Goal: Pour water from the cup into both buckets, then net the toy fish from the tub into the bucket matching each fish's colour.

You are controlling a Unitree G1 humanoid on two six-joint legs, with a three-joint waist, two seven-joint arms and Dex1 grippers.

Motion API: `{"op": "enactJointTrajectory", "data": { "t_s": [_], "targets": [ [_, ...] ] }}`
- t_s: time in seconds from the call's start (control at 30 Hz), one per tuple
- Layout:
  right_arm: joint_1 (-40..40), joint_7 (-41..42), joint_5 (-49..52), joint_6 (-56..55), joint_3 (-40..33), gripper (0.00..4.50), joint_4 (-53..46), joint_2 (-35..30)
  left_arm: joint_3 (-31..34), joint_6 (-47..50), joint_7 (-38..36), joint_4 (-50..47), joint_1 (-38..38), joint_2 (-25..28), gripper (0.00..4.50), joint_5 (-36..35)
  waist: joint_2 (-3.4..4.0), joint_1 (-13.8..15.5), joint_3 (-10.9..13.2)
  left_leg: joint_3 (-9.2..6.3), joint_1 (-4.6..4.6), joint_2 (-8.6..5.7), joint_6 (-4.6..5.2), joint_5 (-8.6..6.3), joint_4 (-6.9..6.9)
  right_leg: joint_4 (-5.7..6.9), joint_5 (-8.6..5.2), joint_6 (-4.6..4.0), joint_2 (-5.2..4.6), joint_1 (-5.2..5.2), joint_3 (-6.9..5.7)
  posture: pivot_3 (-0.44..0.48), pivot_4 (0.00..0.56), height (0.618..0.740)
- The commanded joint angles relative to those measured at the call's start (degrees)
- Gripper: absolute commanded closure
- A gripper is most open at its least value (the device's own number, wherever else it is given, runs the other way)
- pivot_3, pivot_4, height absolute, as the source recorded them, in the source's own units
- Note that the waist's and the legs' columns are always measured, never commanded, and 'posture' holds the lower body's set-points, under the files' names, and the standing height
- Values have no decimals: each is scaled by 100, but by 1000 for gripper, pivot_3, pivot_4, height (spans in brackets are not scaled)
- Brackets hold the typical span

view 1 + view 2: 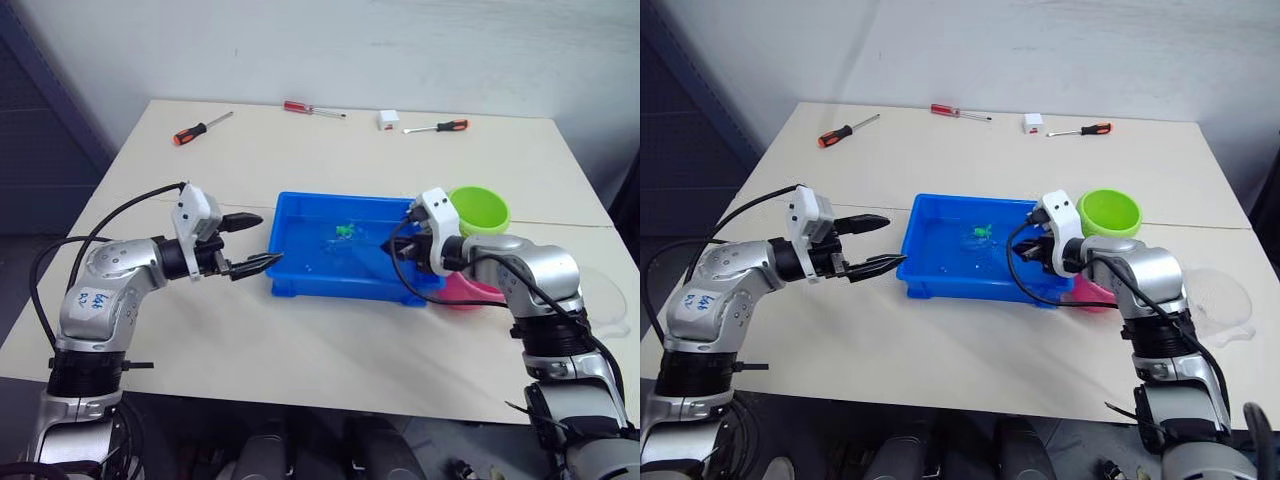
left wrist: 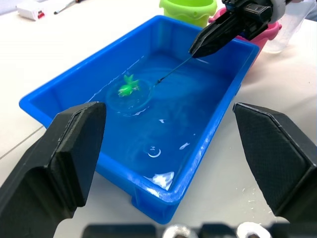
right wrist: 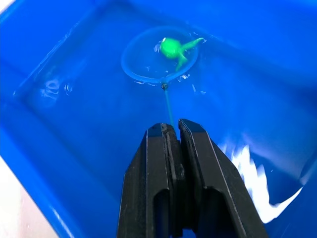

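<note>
Net under a green fish in the blue tub

On the table (image 1: 330,340) the tub (image 1: 300,280) sits at centre, the green bucket (image 1: 480,208) and the pink bucket (image 1: 470,292) just beside its right end, the cup (image 1: 1220,295) further right. The left hand (image 1: 250,243) hovers spread at the tub's left edge. The right hand (image 3: 173,130), fingers pressed together, pinches the net (image 3: 158,53) by its handle, its hoop in the water around a green fish (image 3: 174,47).

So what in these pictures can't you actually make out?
- Pink bucket: mostly hidden behind the right gripper and arm in the eye views.
- Cup: so clear that any water in it can't be judged.
- Net with green fish: whether it lies in the mesh or over it is unclear.
</note>
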Motion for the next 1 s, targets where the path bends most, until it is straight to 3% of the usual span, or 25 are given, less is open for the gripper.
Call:
{"op": "enactJointTrajectory", "data": {
  "t_s": [0.03,0.4,0.57,0.73,0.8,1.0],
  "targets": [
    [79,56,47,-96,-191,4500,-559,-154,2,-100,-5,93,-229,-89,68,-83,0,5,0,0,-2,0,0,0,0,-1,0,0,0,0,0,0,150,740],
    [1461,27,90,-345,-1113,4500,-2937,-1114,-310,-199,-357,865,-1019,-644,68,-187,0,19,0,-3,-8,-1,1,-1,-1,-6,1,2,1,0,-4,0,150,740],
    [1833,-374,259,48,-2210,4500,-3465,-1249,-608,-348,-738,1453,-1538,-1023,68,-128,-1,29,0,-1,-8,-1,1,-1,3,-7,2,4,2,1,0,0,150,740],
    [2190,-487,-57,-37,-2954,4500,-3583,-1804,-805,-740,-918,1991,-1902,-1318,68,69,0,29,0,-1,-7,-1,1,0,0,-9,2,4,4,2,0,0,150,740],
    [2413,-472,-355,-377,-2977,4500,-3513,-2103,-828,-835,-952,2101,-1979,-1401,68,100,0,18,0,0,-6,-1,0,0,0,-8,2,4,5,2,2,0,150,740],
    [3521,-401,-2177,-2759,-2390,4500,-2861,-3278,-909,-900,-1012,2064,-2020,-1621,68,74,0,15,0,6,-5,-2,1,0,1,-10,2,4,9,5,7,0,150,740]
  ]
}}
